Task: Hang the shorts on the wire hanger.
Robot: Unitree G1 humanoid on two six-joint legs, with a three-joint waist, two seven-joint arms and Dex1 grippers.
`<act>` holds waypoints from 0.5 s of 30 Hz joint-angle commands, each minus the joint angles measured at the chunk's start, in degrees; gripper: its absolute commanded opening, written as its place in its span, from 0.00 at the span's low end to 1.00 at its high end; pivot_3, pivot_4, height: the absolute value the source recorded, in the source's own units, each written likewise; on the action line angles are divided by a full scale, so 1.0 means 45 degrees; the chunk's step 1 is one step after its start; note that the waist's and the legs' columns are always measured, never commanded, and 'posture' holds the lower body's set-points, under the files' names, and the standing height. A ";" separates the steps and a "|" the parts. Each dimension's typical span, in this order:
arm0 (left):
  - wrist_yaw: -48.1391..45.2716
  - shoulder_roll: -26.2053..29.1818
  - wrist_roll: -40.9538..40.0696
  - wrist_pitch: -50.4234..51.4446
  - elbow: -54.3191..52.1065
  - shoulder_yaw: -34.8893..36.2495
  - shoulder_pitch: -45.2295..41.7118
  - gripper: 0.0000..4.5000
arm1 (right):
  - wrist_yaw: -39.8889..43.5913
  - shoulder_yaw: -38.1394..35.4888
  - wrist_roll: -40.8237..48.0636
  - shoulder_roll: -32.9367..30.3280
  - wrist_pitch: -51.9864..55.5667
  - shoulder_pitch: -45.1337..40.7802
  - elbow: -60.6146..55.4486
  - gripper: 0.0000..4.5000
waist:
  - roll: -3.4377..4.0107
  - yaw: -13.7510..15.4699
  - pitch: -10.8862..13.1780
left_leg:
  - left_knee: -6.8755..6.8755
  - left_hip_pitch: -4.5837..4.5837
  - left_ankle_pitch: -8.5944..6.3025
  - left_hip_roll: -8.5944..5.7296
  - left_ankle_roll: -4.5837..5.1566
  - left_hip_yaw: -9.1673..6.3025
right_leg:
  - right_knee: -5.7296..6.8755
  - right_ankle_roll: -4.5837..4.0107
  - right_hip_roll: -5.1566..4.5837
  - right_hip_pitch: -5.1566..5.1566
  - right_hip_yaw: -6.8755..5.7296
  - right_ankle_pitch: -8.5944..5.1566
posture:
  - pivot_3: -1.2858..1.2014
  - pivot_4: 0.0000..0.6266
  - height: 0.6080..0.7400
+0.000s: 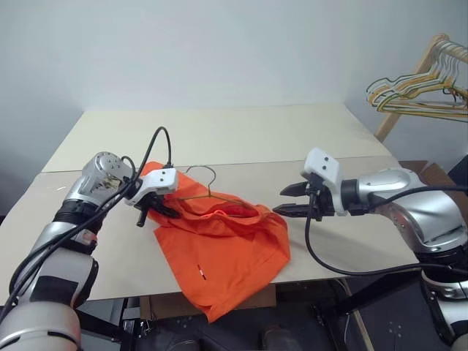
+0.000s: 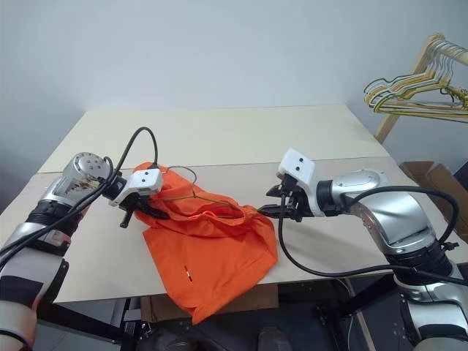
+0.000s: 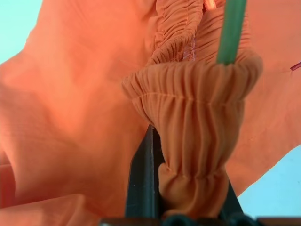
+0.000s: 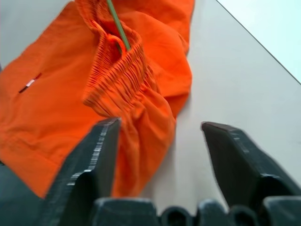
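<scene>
The shorts [image 1: 223, 252] lie on the table [image 1: 219, 139] at its near edge, one leg hanging over it. The hanger [image 1: 208, 191] is threaded into them: its wire runs inside the gathered waistband and its hook rises above the fabric on the far side.

The left claw [image 1: 155, 209] is clamped on the left end of the waistband; in the left wrist view a bunched fold of elastic sits pinched between its fingers [image 3: 143, 179], with the wire passing across just beyond.

The right claw [image 1: 291, 199] hovers just beside the right end of the waistband, its fingers [image 4: 94, 160] spread apart and holding nothing; the fabric lies near one finger.

A tiny white and red mark [image 1: 199, 271] shows on one leg; no writing can be read.

Behind the table at the right, a bunch of wire hangers [image 1: 420, 91] hangs on a wooden rack [image 1: 409, 84].
</scene>
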 commanded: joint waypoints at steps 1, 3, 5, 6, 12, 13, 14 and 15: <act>-0.0062 -0.0017 -0.0075 -0.0028 -0.0305 0.0473 -0.0363 0.00 | 0.0273 -0.1007 0.0286 -0.0377 -0.0118 -0.0559 -0.0025 0.99 | 0.0000 0.0001 0.0000 | 0.0000 -0.0001 0.0000 0.0000 0.0000 0.0000 | 0.0000 0.0000 -0.0001 0.0000 0.0001 0.0000 | 0.47 0.00 1.00; -0.0092 -0.0032 -0.0066 -0.0031 -0.0333 0.0509 -0.0339 0.00 | 0.0521 -0.1297 0.0651 -0.0373 -0.0128 -0.0775 -0.0228 0.99 | 0.0000 0.0005 0.0000 | 0.0000 -0.0001 0.0000 0.0000 0.0000 0.0000 | 0.0000 0.0000 -0.0001 0.0000 0.0000 0.0000 | 0.47 0.00 1.00; -0.0113 -0.0043 -0.0047 -0.0043 -0.0330 0.0544 -0.0340 0.00 | 0.0607 -0.1228 0.0998 -0.0082 0.0069 -0.1147 -0.0565 0.99 | 0.0000 0.0000 0.0000 | 0.0000 0.0003 0.0000 0.0001 0.0000 -0.0002 | 0.0003 0.0000 0.0002 0.0000 0.0000 0.0000 | 0.47 0.00 1.00; -0.0129 -0.0049 -0.0033 -0.0047 -0.0326 0.0563 -0.0348 0.00 | 0.0568 -0.1022 0.1110 0.0210 0.0131 -0.1415 -0.0718 0.99 | 0.0000 -0.0016 0.0000 | -0.0001 0.0003 0.0000 0.0002 0.0000 -0.0002 | 0.0003 0.0000 0.0002 0.0000 0.0000 0.0000 | 0.46 0.00 1.00; -0.0225 -0.0115 0.0028 -0.0048 -0.0239 0.0607 -0.0551 0.00 | -0.0116 0.0852 0.0635 0.2427 0.0301 -0.3037 -0.0276 0.99 | 0.0001 -0.0293 0.0000 | 0.0001 0.0009 0.0000 0.0002 0.0000 -0.0004 | 0.0014 0.0000 0.0002 0.0004 0.0003 0.0000 | 0.46 0.00 1.00; -0.0235 -0.0146 0.0021 -0.0045 -0.0246 0.0623 -0.0603 0.00 | -0.0246 0.1311 0.0388 0.2860 0.0298 -0.3357 0.0050 0.99 | 0.0001 -0.0305 0.0000 | 0.0001 0.0008 0.0000 0.0002 0.0000 -0.0005 | 0.0014 0.0000 0.0001 0.0004 0.0003 0.0000 | 0.46 0.00 1.00; -0.0260 -0.0172 0.0005 -0.0016 -0.0285 0.0640 -0.0643 0.00 | -0.0331 0.1688 0.0165 0.3227 0.0242 -0.3616 0.0399 0.99 | 0.0001 -0.0325 0.0000 | 0.0002 0.0006 0.0001 0.0002 -0.0001 -0.0006 | 0.0014 0.0000 0.0001 0.0002 0.0002 0.0000 | 0.47 0.00 1.00; -0.0275 -0.0204 -0.0013 0.0047 -0.0346 0.0658 -0.0680 0.00 | -0.0455 0.2130 -0.0195 0.3676 0.0097 -0.3924 0.1032 0.99 | 0.0001 -0.0342 0.0000 | 0.0003 0.0005 0.0001 0.0001 -0.0001 -0.0007 | 0.0014 0.0000 0.0000 0.0001 0.0002 0.0000 | 0.47 0.00 1.00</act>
